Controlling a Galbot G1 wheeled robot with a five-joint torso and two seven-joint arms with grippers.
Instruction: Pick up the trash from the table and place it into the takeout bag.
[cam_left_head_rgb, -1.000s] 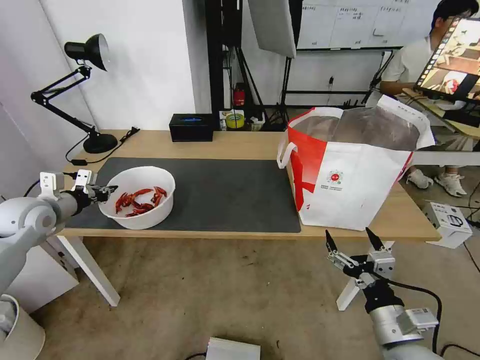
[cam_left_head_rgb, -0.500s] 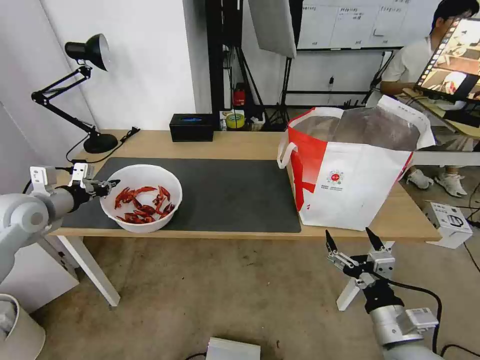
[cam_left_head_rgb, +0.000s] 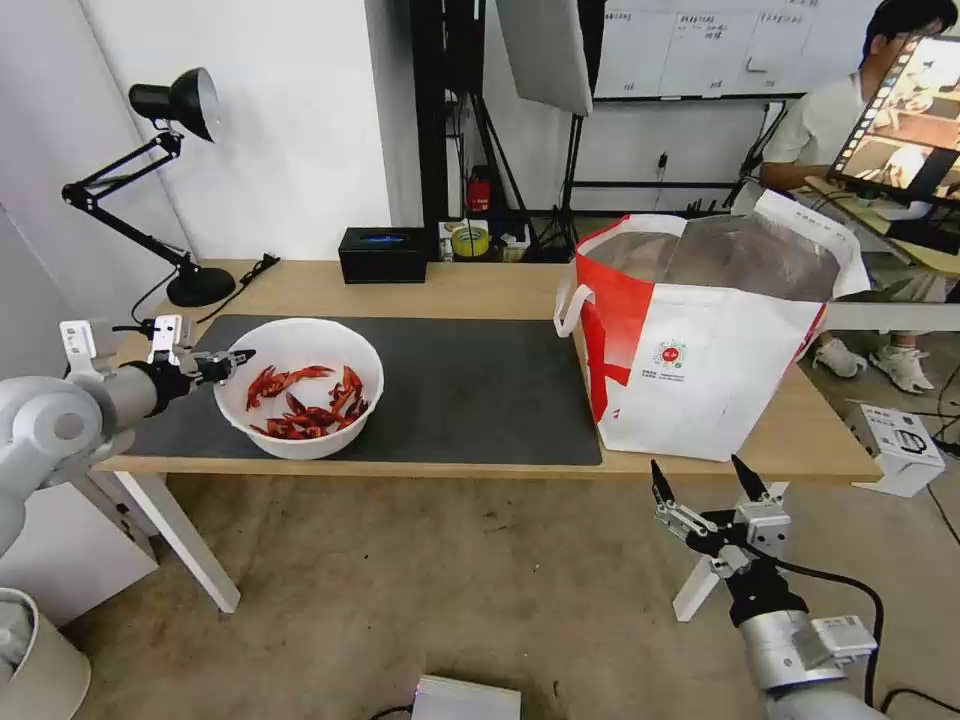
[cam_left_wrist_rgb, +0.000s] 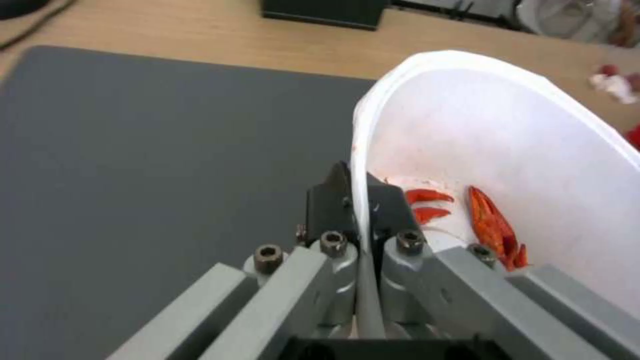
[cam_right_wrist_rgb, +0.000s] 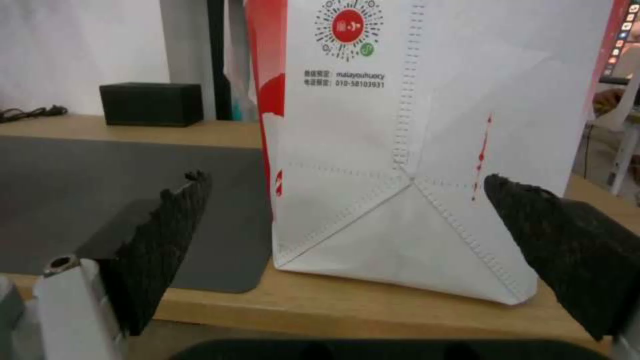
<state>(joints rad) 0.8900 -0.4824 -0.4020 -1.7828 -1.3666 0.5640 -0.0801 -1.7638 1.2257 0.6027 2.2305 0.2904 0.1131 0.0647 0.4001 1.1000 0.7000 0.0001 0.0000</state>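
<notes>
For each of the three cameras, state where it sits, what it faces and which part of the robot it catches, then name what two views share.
Head view: on the robot's head, facing forward and down at the table; both arms show, left gripper at the bowl, right gripper below the table's front edge.
Left wrist view: on the left wrist, facing along its jaws, shut on the bowl's rim.
Right wrist view: on the right wrist, facing the takeout bag between open jaws.
Shared: the head and right wrist views both show the bag's round red logo.
</notes>
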